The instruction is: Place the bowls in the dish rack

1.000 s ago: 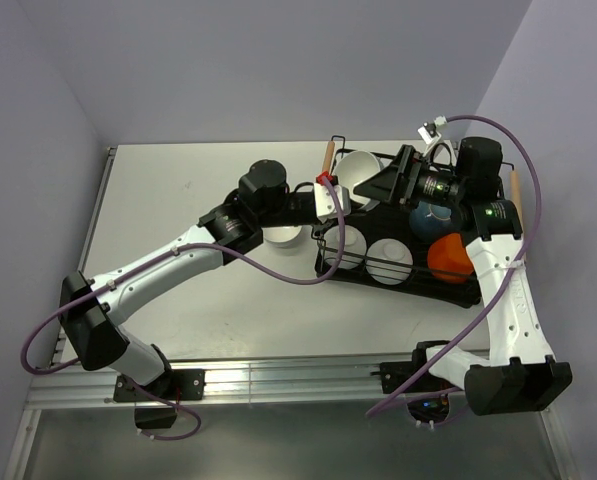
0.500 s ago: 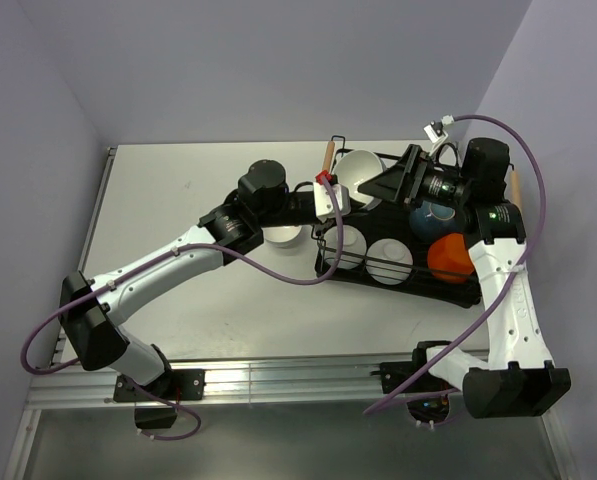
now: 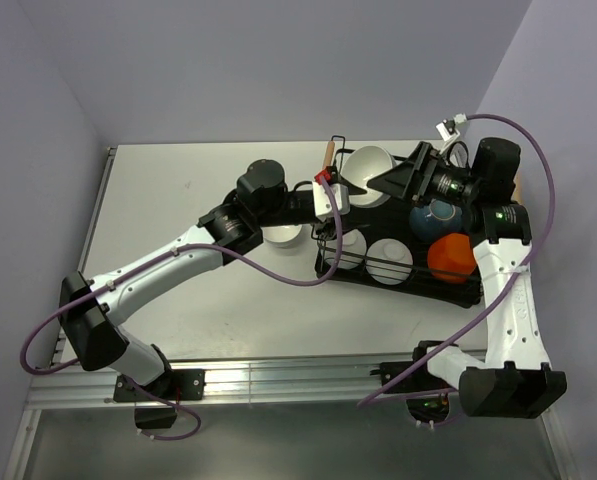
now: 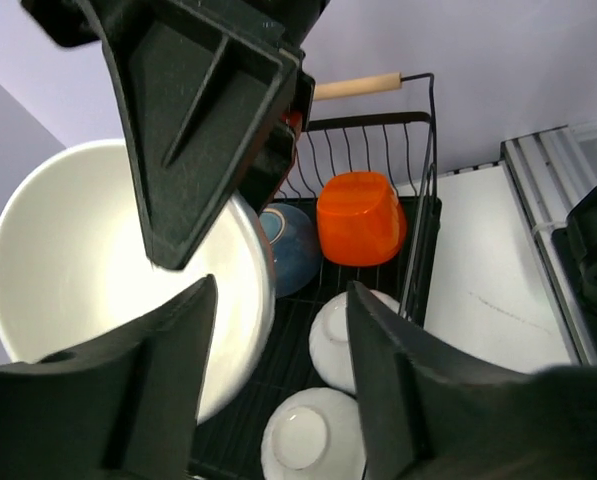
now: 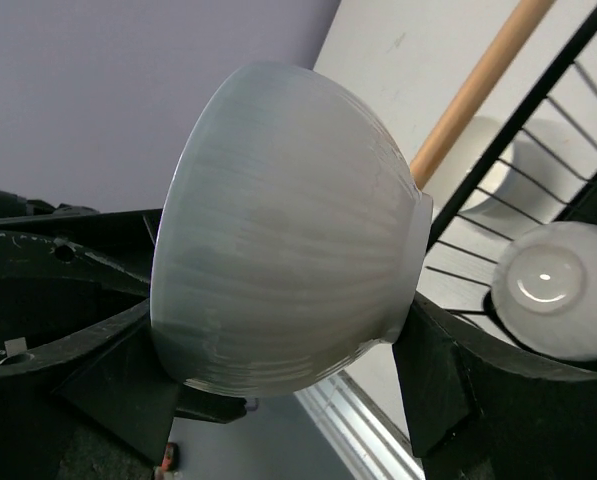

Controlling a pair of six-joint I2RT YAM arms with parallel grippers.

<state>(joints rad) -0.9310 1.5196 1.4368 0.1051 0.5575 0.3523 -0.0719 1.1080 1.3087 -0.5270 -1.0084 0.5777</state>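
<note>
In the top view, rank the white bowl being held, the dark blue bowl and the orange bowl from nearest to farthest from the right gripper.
1. White bowl, clamped in the right gripper, above the dish rack at its far left end.
2. Dark blue bowl, in the rack's right half.
3. Orange bowl, nearer the robot, beside the blue one.
</note>
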